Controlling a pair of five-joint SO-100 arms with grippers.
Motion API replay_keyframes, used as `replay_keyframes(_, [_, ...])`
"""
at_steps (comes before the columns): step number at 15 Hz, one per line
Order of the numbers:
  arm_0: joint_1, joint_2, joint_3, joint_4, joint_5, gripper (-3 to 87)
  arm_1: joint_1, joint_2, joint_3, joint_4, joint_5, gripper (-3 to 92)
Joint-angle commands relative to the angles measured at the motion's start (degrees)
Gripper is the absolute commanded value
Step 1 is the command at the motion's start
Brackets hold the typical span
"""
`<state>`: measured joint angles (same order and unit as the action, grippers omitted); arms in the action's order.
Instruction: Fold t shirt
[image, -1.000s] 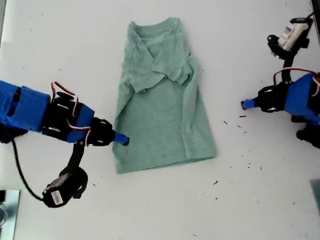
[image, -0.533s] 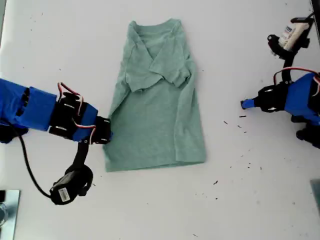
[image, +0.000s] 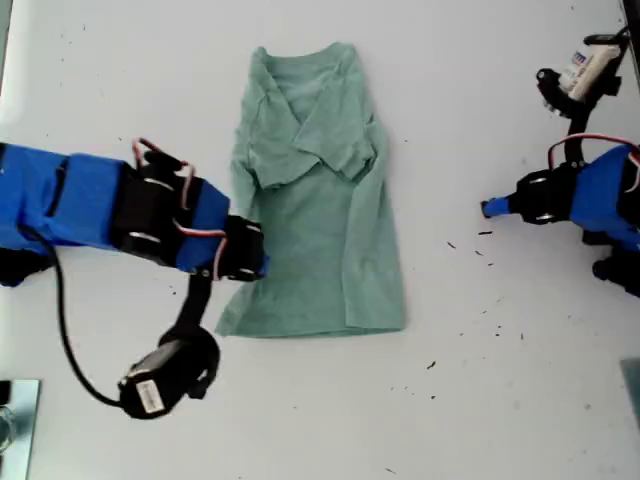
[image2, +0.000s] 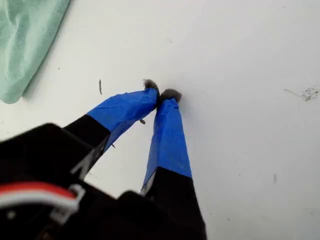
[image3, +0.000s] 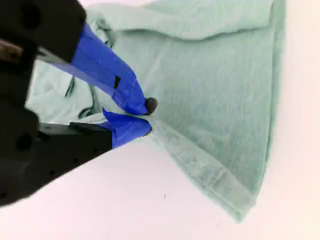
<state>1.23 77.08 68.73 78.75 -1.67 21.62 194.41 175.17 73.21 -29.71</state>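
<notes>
The t shirt lies on the white table, pale green, with its neckline at the far end and both sleeves folded inward. My second gripper is shut on the shirt's long side edge near the hem. In the exterior view this gripper reaches in from the left. My first gripper is shut with nothing in it, its tips on bare table. It stays well apart from the shirt at the exterior view's right.
Dark specks dot the table between the shirt and my first arm. A cabled camera module hangs below my second arm, and another sits above my first arm. A metallic item shows at the exterior view's lower left corner.
My second gripper dragged the shirt's lower side edge toward the exterior view's left, then came back right and a little up over the shirt. The shirt shifted left and looks narrower. My first arm stayed still.
</notes>
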Motion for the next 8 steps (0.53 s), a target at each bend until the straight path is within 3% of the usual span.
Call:
replay_keyframes(1, [-0.4,-11.2,-20.6,-7.6,4.9,-0.1,-0.5,1.1,2.5,0.6,0.6,2.5])
replay_keyframes(3, [-2.3,-18.2,-20.6,-15.0,9.9,18.0,-0.7,1.3,2.5,0.8,0.7,2.5])
replay_keyframes(4, [-2.7,-21.4,-20.5,-15.3,10.5,21.4,-0.7,1.5,2.5,0.9,0.7,2.5])
replay_keyframes(6, [-3.6,-23.2,-20.0,-12.0,10.2,26.1,-0.7,1.8,2.6,1.1,0.8,2.5])
replay_keyframes(8, [-5.0,-11.9,-17.5,-3.7,9.7,26.8,-0.7,2.0,2.6,1.1,0.9,2.5])
